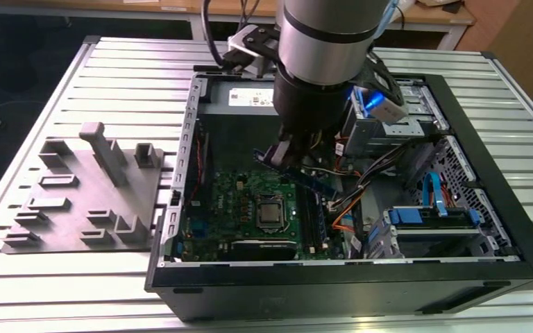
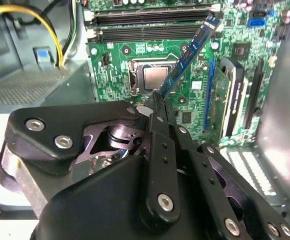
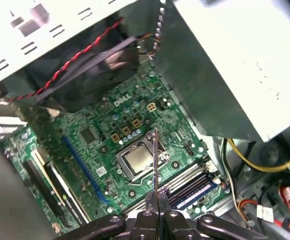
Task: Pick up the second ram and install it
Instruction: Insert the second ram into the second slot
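In the exterior view, at its left, we see a grey moulded fixture plate (image 1: 81, 198) lying on the slatted metal table (image 1: 26, 298). Just beside it, toward that view's right, the open computer case (image 1: 341, 277) lies on its side with the green motherboard (image 1: 230, 208) facing up. The arm (image 1: 327, 48) reaches down into the case from above. Its gripper (image 1: 280, 156) is clenched on the second ram (image 1: 308, 182), pinching one end of the stick. The stick hangs tilted above the board, near the processor socket (image 1: 268, 211) and over the black memory slots (image 1: 315, 222), not seated in either. Further to that view's right sit the drive bays with blue latches (image 1: 433, 215).

In the second wrist view we see the black fingers (image 2: 157, 125) pressed together on the blue-green stick (image 2: 189, 55), which slants out across the socket (image 2: 155, 77) toward the slots (image 2: 149, 20). In the first wrist view the stick (image 3: 154, 160) appears edge-on, rising from the gripper (image 3: 157, 197) beside the socket (image 3: 137, 159).
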Tool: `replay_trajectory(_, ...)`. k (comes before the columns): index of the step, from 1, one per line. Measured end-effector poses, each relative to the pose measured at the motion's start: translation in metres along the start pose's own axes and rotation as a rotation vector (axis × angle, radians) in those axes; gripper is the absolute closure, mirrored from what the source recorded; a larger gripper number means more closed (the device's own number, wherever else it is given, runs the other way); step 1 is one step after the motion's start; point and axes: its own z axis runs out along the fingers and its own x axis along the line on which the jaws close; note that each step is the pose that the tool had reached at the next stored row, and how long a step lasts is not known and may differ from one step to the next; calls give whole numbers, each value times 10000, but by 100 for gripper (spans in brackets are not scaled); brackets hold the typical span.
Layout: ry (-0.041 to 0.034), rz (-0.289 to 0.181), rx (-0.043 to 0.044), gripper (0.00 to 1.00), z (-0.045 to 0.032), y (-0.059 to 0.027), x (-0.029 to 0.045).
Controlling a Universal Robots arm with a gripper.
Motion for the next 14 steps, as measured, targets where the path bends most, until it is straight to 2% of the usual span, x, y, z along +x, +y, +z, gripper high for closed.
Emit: replay_trajectory(14,-120,2546,100,91,14,-1,1)
